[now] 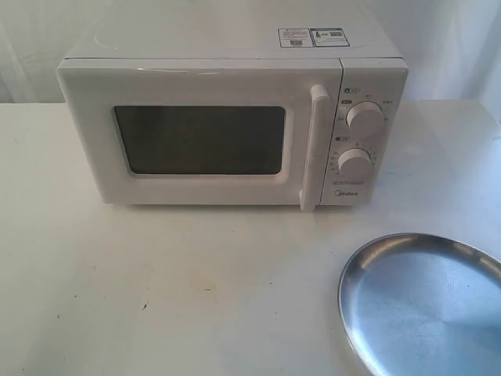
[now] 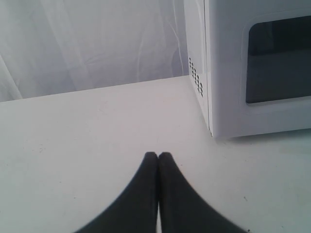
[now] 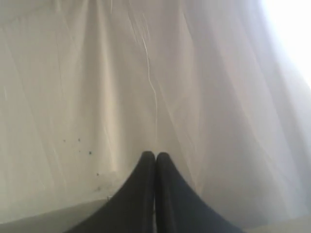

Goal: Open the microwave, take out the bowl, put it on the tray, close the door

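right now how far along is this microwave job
Nothing looks done yet. The white front door with its dark window is shut on the white boxy countertop microwave, and the large round shiny silver metal tray lies bare. No bowl shows. Nothing is in hand: the left tool and right tool are both closed and empty. Opening, moving the bowl and closing all remain.

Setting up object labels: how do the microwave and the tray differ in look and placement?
The microwave is a white box; the tray is a round silver disc. The microwave stands at the back; the tray lies nearer, front right, cut by the picture's edge. Both rest on the white table.
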Robot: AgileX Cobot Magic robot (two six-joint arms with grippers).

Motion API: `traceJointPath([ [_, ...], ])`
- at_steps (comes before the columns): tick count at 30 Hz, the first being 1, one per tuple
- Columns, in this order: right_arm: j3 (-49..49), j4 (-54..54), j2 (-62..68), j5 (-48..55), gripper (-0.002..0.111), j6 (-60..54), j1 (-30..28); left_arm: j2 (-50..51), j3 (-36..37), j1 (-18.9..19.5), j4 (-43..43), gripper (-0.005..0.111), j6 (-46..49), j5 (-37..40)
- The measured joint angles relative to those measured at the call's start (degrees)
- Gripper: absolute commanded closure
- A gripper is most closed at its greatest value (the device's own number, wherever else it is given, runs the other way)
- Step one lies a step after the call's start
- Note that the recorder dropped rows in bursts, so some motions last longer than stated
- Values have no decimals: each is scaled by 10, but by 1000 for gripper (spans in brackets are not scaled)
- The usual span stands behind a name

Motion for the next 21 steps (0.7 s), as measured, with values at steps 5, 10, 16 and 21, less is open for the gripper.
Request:
traceJointPath([
  [5, -5, -166, 2, -69, 108, 162, 0, 0, 0, 0, 0, 107, 0, 0],
  [10, -66, -352, 47, -92, 108, 285, 0, 0, 0, 0, 0, 107, 0, 0],
  [16, -143, -479, 191, -96, 108, 344, 0, 0, 0, 0, 0, 107, 0, 0],
  [21, -205, -497, 360, -95, 108, 329, 0, 0, 0, 0, 0, 107, 0, 0],
])
